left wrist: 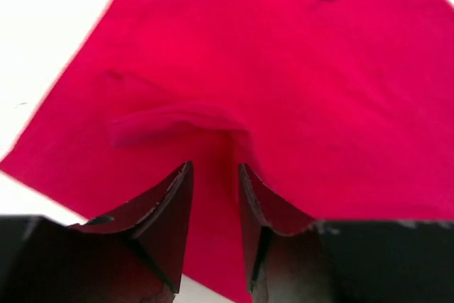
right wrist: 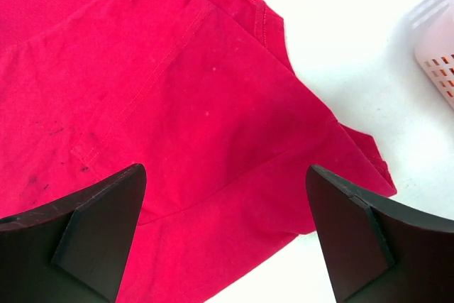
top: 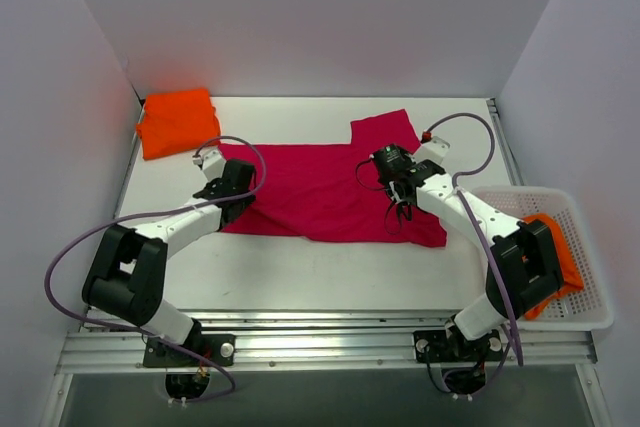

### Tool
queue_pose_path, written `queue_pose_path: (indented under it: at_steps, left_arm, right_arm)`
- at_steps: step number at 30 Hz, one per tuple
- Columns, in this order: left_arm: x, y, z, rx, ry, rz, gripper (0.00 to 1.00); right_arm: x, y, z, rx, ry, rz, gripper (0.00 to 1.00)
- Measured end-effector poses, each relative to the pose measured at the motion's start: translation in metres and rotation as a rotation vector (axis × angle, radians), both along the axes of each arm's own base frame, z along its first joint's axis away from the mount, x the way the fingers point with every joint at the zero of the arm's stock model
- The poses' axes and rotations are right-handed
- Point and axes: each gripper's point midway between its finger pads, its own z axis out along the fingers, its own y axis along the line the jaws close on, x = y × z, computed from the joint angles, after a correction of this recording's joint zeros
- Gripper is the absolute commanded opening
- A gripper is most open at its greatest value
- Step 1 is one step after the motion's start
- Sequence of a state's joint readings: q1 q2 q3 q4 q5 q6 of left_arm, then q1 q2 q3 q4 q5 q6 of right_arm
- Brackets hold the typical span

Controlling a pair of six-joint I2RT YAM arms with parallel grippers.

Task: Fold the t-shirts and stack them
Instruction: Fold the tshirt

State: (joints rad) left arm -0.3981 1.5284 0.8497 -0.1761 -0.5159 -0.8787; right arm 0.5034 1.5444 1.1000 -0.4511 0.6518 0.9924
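Observation:
A crimson-pink t-shirt (top: 320, 187) lies spread across the middle of the table, one sleeve pointing to the far side. My left gripper (top: 238, 205) sits on its left edge. In the left wrist view, the left gripper (left wrist: 215, 167) has its jaws narrowed to a small gap, with a raised ridge of the pink t-shirt (left wrist: 177, 122) bunched just ahead of the tips; whether they clamp it does not show. My right gripper (right wrist: 225, 168) hangs wide open over the shirt's right part (right wrist: 213, 118), with nothing in it. A folded orange t-shirt (top: 177, 122) lies at the far left.
A white mesh basket (top: 590, 217) stands at the right edge and holds another orange t-shirt (top: 562, 247). Its corner (right wrist: 436, 40) shows in the right wrist view. White walls close in the table at the left, back and right.

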Motion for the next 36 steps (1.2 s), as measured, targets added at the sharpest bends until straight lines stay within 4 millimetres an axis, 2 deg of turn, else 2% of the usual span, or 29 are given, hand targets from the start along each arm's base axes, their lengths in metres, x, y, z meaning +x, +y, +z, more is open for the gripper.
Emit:
queue_pose_path:
  at_steps: [4, 6, 12, 18, 23, 25, 26, 29, 30, 31, 33, 36]
  left_arm:
    - [0.014, -0.021, 0.002, -0.019, -0.013, -0.045, 0.33]
    - [0.021, -0.024, -0.001, -0.020, -0.010, -0.045, 0.29]
    - [0.030, -0.028, -0.021, -0.004, 0.032, -0.041, 0.27]
    - [0.040, -0.021, -0.028, 0.006, 0.045, -0.014, 0.27]
    - [0.060, 0.001, -0.025, 0.002, 0.032, 0.049, 0.29]
    - [0.067, 0.013, -0.024, 0.003, 0.029, 0.077, 0.33]
    - [0.070, 0.018, -0.024, 0.003, 0.028, 0.088, 0.41]
    - [0.073, 0.031, -0.022, 0.014, 0.025, 0.114, 0.68]
    - [0.072, 0.033, -0.020, 0.016, 0.022, 0.115, 0.86]
    - [0.070, 0.033, -0.016, 0.016, 0.014, 0.113, 0.91]
    - [0.058, 0.035, -0.006, 0.008, -0.006, 0.111, 0.97]
    - [0.036, 0.034, 0.025, -0.016, -0.071, 0.102, 0.97]
  right_arm:
    - [0.001, -0.002, 0.001, -0.004, -0.002, -0.004, 0.90]
    - [0.002, -0.005, 0.001, -0.005, -0.003, -0.008, 0.90]
    - [0.002, -0.020, 0.001, -0.010, -0.004, -0.033, 0.88]
    - [0.004, -0.030, 0.004, -0.006, -0.014, -0.050, 0.88]
    - [0.004, -0.035, 0.001, -0.004, -0.009, -0.057, 0.88]
    - [0.004, -0.036, 0.000, -0.006, -0.007, -0.060, 0.88]
    - [0.004, -0.036, 0.000, -0.006, -0.007, -0.060, 0.88]
    - [0.004, -0.037, 0.000, -0.008, -0.007, -0.061, 0.87]
    - [0.004, -0.037, -0.001, -0.010, -0.007, -0.062, 0.87]
    - [0.004, -0.037, -0.001, -0.012, -0.008, -0.063, 0.88]
    - [0.003, -0.038, -0.003, -0.014, -0.012, -0.065, 0.88]
    - [-0.004, -0.041, -0.009, -0.016, -0.007, -0.064, 0.89]
